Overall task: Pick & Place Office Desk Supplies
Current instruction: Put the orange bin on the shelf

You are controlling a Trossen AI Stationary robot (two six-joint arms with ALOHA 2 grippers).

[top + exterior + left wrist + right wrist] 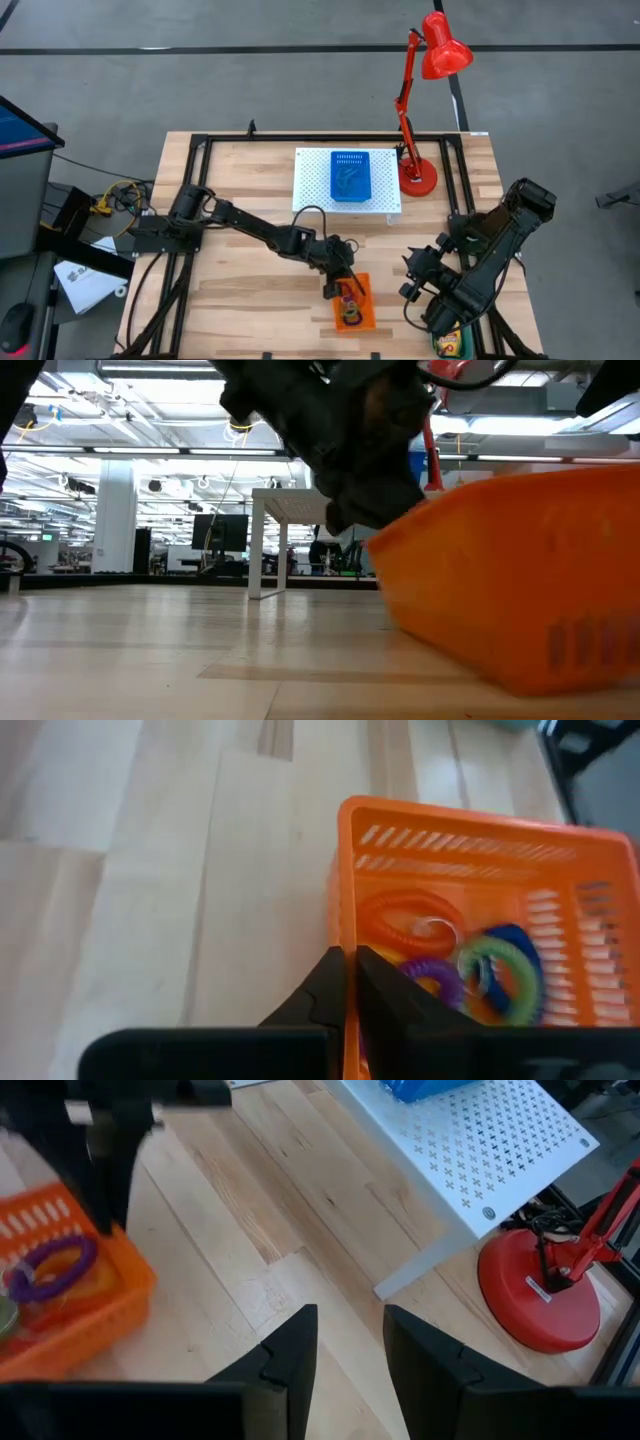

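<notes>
Orange basket (520, 580) fills the near side of the low view, sitting on the wooden surface (250, 290) close to its front edge. Using this basket as the landmark: the left hand (349, 990) is at the basket's far wall, its two dark fingers (325, 985) pressed together over the rim, so that hand is closed on the wall's top edge, one finger inside and one outside as far as the left wrist view shows. Inside the basket lie several coiled loops: an orange loop (405, 915) towards the far wall, a purple loop (435, 978) just beside the left hand's fingers, and a green loop (500, 975) next to it with a blue loop (510, 940) partly under it. The right hand (350, 1340) hovers to the right of the basket, well apart from it, its fingers parted with a clear gap and nothing between them. A yellow-green crayon box (452, 343) lies further right of the basket, by the surface's front edge under the right arm. Behind the basket, near the far side, stands a white perforated stand (345, 205) carrying a blue bin (350, 175), and a red desk lamp (420, 175) stands right of that stand
</notes>
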